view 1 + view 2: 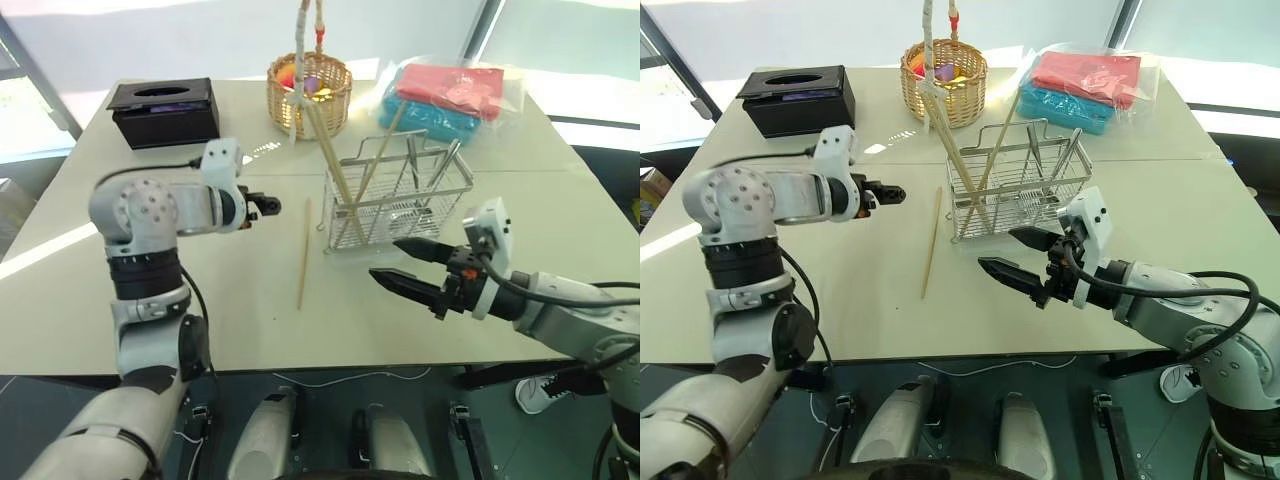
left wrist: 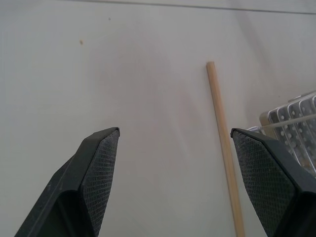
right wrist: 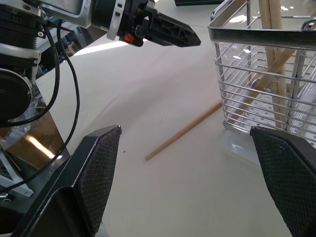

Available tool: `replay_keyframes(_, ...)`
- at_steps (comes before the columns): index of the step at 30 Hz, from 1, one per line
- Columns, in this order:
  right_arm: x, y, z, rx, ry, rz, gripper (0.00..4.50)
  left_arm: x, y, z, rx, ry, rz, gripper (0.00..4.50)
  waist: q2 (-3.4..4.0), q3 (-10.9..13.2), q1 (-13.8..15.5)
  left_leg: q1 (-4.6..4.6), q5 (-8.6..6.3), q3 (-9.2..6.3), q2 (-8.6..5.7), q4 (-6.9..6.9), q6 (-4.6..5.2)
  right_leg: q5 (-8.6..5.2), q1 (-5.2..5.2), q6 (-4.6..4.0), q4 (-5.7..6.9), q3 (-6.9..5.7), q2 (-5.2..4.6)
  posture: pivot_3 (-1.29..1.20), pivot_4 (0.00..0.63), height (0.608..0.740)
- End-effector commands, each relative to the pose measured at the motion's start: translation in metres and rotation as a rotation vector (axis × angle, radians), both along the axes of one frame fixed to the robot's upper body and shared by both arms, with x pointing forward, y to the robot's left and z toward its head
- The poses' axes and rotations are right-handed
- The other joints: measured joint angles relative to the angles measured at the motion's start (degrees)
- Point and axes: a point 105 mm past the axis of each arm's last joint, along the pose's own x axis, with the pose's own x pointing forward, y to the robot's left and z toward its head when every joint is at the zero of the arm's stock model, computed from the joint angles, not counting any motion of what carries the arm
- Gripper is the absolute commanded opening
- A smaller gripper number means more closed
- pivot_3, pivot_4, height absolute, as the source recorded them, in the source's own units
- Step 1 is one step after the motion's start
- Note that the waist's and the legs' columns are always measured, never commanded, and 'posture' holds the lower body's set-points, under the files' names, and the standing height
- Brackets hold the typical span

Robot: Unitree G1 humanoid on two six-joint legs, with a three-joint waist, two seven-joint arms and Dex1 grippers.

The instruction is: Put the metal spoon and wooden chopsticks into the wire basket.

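The wire basket (image 1: 400,200) stands mid-table. Three wooden chopsticks (image 1: 332,165) lean upright inside it. Another chopstick (image 1: 303,255) lies flat on the table just left of the basket, also seen in the left wrist view (image 2: 224,143) and the right wrist view (image 3: 197,120). Slim shiny metal utensils (image 1: 446,163) stand in the basket's right half; one looks like the metal spoon, its bowl hidden. My left gripper (image 1: 268,207) hovers open left of the lying chopstick, holding nothing. My right gripper (image 1: 385,258) is open and empty in front of the basket, pointing left.
A round wicker basket (image 1: 310,92) with a tall handle stands behind the wire basket. A black tissue box (image 1: 164,110) sits at the back left. Red and blue cloths in clear plastic (image 1: 445,98) lie at the back right.
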Motion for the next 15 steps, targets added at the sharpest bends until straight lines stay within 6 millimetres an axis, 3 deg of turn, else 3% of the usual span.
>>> replay_keyframes(1,-0.002,0.005,0.009,0.022,-0.062,0.006,4.35,-0.001,-0.016,0.017,0.008,-0.034,-0.098,3.81,0.00,0.0,0.0,0.00,0.00,0.00,0.00,0.00,0.00,0.00,-0.01,0.00,0.00,0.00,0.00,0.00,0.150,0.740)
replay_keyframes(10,-0.003,0.006,0.005,0.047,-0.063,-0.006,4.35,0.025,0.016,0.045,0.186,-0.103,-0.055,3.81,0.04,0.0,-0.2,0.04,0.12,0.12,-0.02,-0.49,-0.20,0.00,-0.12,-0.02,-0.01,0.19,-0.01,0.00,0.150,0.740)
replay_keyframes(15,-0.002,0.007,0.005,0.051,-0.064,-0.005,4.35,0.036,0.005,0.054,0.126,-0.077,-0.108,3.81,0.00,0.0,-0.1,-0.01,0.20,0.12,-0.02,-0.68,-0.30,0.00,-0.40,-0.07,-0.06,0.19,-0.04,0.00,0.150,0.740)
